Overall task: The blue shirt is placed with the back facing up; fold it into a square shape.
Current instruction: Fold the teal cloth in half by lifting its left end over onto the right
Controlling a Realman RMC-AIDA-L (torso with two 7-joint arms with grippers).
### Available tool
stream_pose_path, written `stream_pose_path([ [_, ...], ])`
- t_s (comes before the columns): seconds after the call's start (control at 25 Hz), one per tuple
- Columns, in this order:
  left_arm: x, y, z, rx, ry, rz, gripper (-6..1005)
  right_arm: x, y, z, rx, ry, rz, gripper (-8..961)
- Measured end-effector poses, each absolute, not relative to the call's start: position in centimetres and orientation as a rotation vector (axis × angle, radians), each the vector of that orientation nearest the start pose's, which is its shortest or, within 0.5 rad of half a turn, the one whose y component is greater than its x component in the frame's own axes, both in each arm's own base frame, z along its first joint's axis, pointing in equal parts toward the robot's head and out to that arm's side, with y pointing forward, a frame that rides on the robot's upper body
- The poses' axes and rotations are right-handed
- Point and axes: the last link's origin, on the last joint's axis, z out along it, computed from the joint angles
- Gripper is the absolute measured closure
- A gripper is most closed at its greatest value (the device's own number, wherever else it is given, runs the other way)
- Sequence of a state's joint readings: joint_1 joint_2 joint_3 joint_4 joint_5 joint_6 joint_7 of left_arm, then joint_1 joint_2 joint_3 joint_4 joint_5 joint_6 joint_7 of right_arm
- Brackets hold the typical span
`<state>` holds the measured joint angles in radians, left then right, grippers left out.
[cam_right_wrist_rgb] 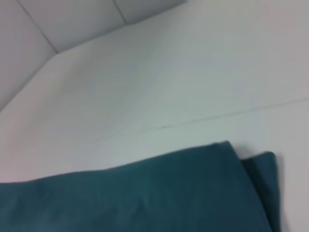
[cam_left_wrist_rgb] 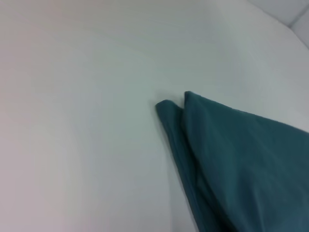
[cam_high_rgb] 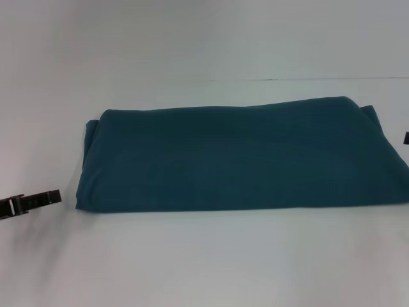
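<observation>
My left claw (cam_high_rgb: 38,199), open, waits left of the blue shirt (cam_high_rgb: 243,157) on the worktop (cam_high_rgb: 192,262); my right claw's state I cannot tell. Grabbing one layer would unravel this long fold.

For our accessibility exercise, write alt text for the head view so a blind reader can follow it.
A dark teal-blue shirt, folded into a wide rectangular band, lies flat on a white table. The left gripper reaches in at the left edge, just clear of the shirt's near left corner; only a dark sliver of the right gripper shows at the right edge.
</observation>
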<state>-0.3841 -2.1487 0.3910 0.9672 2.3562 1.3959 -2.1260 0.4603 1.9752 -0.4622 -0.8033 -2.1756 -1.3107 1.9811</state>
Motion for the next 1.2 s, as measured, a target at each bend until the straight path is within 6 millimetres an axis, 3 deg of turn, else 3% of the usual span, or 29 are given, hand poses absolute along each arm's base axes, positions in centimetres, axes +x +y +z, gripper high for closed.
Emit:
stream_pose_path([
  [0.08,-35.5,29.8,5.4,-1.963,-1.655,-0.504,351,34.5,35.4,10.5,-2.049,1.316,0.540,387],
  [0.32,-34.8,29.9,4.0,-1.943,-1.822,-0.568,302,33.0,36.7,10.7,-2.089,1.272,0.555,220],
  [1.2,-34.1,31.0,2.5,-1.865,-2.015,-0.623,266,31.6,37.9,12.6,-2.088,1.204,0.561,219],
])
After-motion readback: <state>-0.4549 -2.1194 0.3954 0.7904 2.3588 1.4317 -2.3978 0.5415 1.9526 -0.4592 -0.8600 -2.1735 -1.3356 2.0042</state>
